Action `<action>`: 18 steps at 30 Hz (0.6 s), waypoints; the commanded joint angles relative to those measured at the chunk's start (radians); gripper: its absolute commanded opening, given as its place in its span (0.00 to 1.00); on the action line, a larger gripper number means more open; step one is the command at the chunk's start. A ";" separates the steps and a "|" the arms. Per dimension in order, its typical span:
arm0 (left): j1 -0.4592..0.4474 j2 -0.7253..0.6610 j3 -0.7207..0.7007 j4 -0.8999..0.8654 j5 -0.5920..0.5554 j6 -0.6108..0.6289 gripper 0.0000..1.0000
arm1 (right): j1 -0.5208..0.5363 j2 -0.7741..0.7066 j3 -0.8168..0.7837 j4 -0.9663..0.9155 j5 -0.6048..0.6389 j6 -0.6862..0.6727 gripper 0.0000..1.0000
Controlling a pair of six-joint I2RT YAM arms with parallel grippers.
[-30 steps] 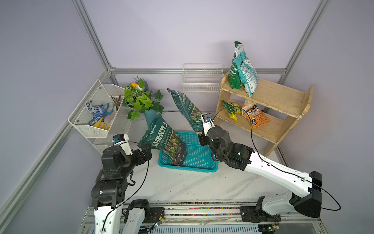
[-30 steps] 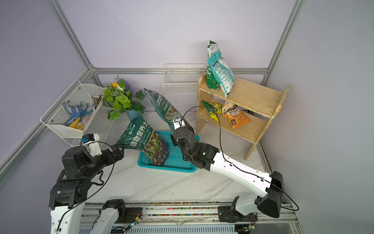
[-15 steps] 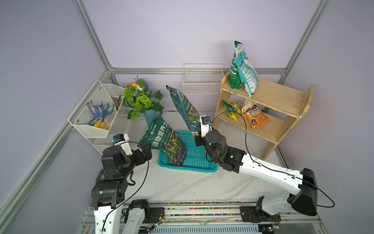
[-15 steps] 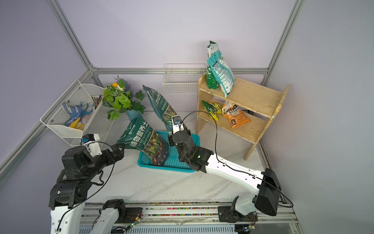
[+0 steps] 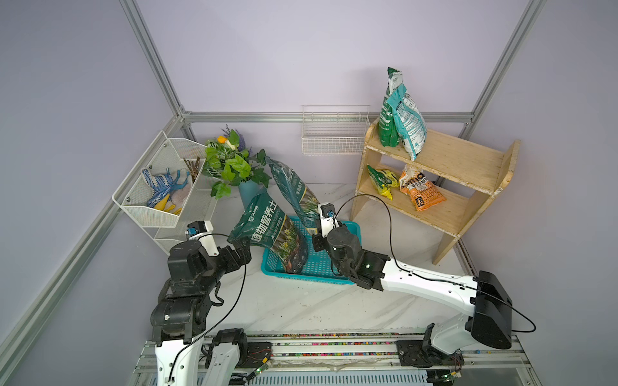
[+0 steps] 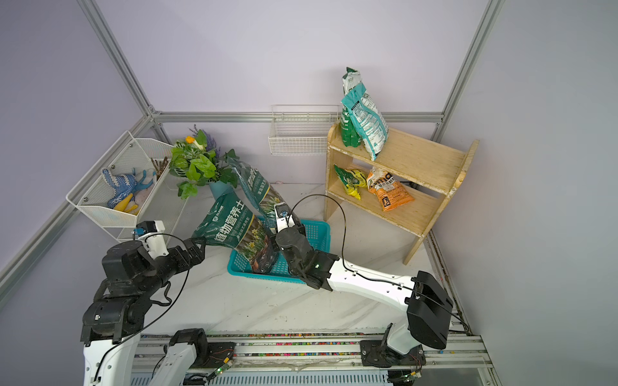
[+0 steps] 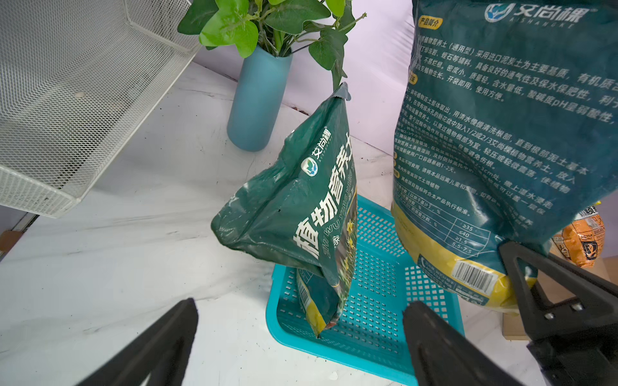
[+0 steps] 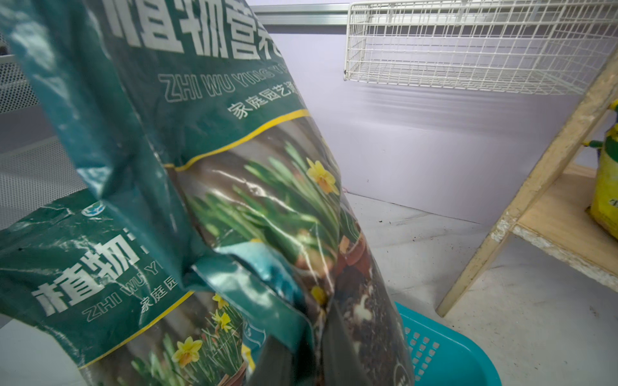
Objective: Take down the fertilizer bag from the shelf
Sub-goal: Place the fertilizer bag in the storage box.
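Observation:
The light wooden shelf (image 5: 444, 157) stands at the back right, and two pale green bags (image 5: 403, 117) lean on its top tier. My right gripper (image 5: 317, 230) is shut on the lower edge of a dark green fertilizer bag (image 5: 292, 188), which tilts above the teal basket (image 5: 349, 230). In the right wrist view this bag (image 8: 234, 160) fills the frame between the fingers (image 8: 341, 351). A second dark green bag (image 5: 272, 234) stands in the basket, leaning left. My left gripper (image 5: 245, 249) is open just left of it, with nothing between its fingers (image 7: 167, 341).
A yellow bag (image 5: 383, 180) and an orange bag (image 5: 423, 192) lie on the shelf's lower tier. A white wire basket (image 5: 334, 133) hangs on the back wall. A plant in a blue vase (image 5: 249, 192) and a white mesh rack (image 5: 160, 190) holding gloves stand at the left.
My right arm has carried the held bag leftward and a little lower over the basket. The left arm and the bag in the basket have not moved.

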 commanded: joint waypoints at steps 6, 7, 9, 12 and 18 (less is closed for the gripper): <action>0.005 -0.010 -0.050 0.011 0.012 -0.003 1.00 | 0.031 -0.007 0.012 0.328 0.024 0.011 0.00; 0.005 -0.010 -0.050 0.011 0.012 -0.003 1.00 | 0.035 -0.004 0.008 0.333 0.023 0.012 0.00; 0.005 -0.011 -0.049 0.011 0.012 -0.003 1.00 | 0.041 0.003 0.001 0.344 0.027 0.012 0.00; 0.005 -0.010 -0.050 0.011 0.012 -0.003 1.00 | 0.048 0.013 -0.007 0.358 0.038 0.011 0.00; 0.005 -0.010 -0.050 0.011 0.011 -0.003 1.00 | 0.048 0.078 -0.066 0.443 0.044 0.017 0.00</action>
